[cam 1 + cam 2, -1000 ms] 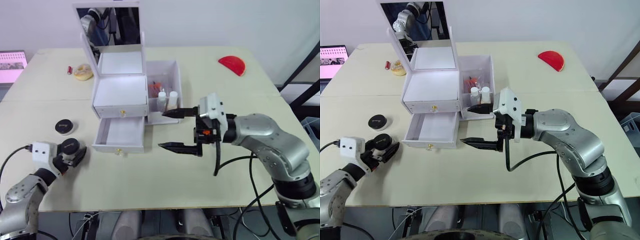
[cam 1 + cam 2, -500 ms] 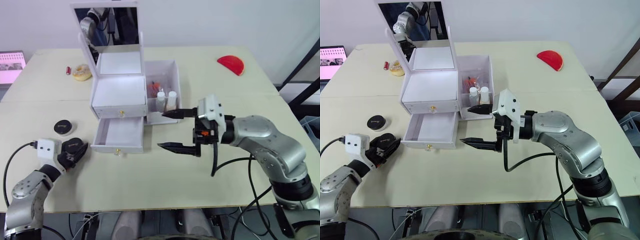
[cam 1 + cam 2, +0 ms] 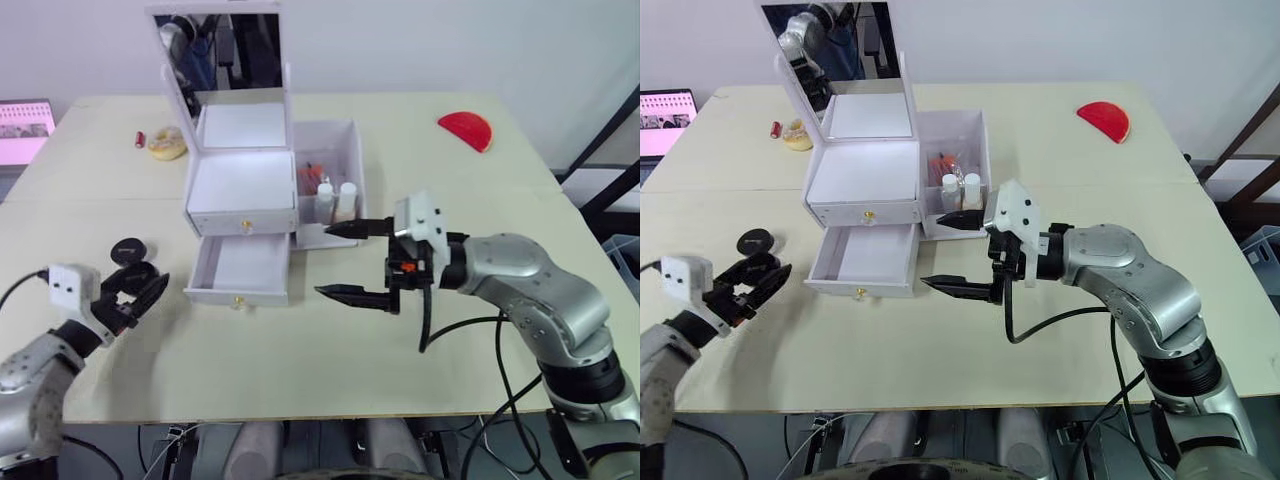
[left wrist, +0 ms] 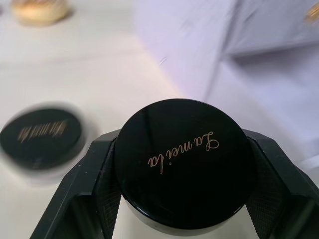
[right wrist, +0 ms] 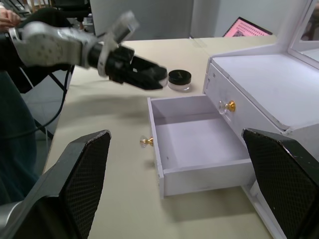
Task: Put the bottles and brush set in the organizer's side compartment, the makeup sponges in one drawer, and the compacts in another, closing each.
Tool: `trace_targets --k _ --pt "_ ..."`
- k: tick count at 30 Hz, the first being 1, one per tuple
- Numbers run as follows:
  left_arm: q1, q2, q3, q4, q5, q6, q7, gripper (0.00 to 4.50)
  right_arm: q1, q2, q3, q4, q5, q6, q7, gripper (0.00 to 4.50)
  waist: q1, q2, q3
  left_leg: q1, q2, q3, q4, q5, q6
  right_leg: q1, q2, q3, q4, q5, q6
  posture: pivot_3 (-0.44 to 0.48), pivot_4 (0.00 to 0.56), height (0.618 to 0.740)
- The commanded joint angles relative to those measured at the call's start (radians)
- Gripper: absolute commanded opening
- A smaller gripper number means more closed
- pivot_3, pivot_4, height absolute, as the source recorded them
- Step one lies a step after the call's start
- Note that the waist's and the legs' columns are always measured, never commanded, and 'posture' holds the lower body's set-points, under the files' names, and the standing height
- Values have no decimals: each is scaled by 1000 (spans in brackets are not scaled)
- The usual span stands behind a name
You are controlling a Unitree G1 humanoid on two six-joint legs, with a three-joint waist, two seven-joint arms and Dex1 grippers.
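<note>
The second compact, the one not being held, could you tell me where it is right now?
It sits on the table at the robot's left, just behind the left hand, left of the organizer's open lower drawer: second compact.

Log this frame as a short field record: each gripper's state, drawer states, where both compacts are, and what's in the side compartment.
left gripper: shut on one compact, lifted off the table
other compact: on the table, left of the organizer
right gripper: open, empty, in front of the side compartment
lower drawer: pulled open, empty
upper drawer: closed
side compartment contents: two bottles, reddish items behind them
</note>
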Motion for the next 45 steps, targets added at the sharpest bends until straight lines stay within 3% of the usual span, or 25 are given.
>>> trace_targets --k 1,6,13,37,38,40,45 --pt "-54 54 -19 -17 -33 13 -85 2688 -3 17 0 -6 -13 -17 -8 4500 1 0 0 0 0 0 0 0 0 0 0 0 0 0 0 0 150 739" --pt "-171 98 -106 14 -29 46 -161 2688 6 25 5 -7 -35 -21 -18 4500 -1 0 0 0 0 0 0 0 0 0 1 0 0 0 0 0 150 739" --pt "-271 89 -218 59 -3 63 -210 2688 31 30 -7 -37 -51 -10 -57 4500 -6 0 0 0 0 0 -2 0 0 0 1 0 0 0 1 0 150 739" --pt "-259 69 -302 77 62 45 -222 2688 59 19 -21 -75 -58 4 -114 4500 -7 0 0 0 0 0 -1 0 0 0 1 0 0 0 0 0 150 739" --pt "-260 70 -302 78 63 46 -222 3714 59 20 -21 -74 -58 4 -114 4500 -7 0 0 0 0 0 -1 0 0 0 1 0 0 0 1 0 150 739" --pt "-267 71 -301 82 64 48 -219 4466 58 20 -21 -73 -57 3 -113 4500 -6 0 0 0 0 0 -1 0 0 0 1 0 0 0 1 0 150 739" --pt "-274 75 -295 84 63 62 -210 4466 56 21 -21 -72 -58 2 -113 4500 -8 0 0 1 0 0 -1 0 0 0 1 0 1 0 1 0 150 739"
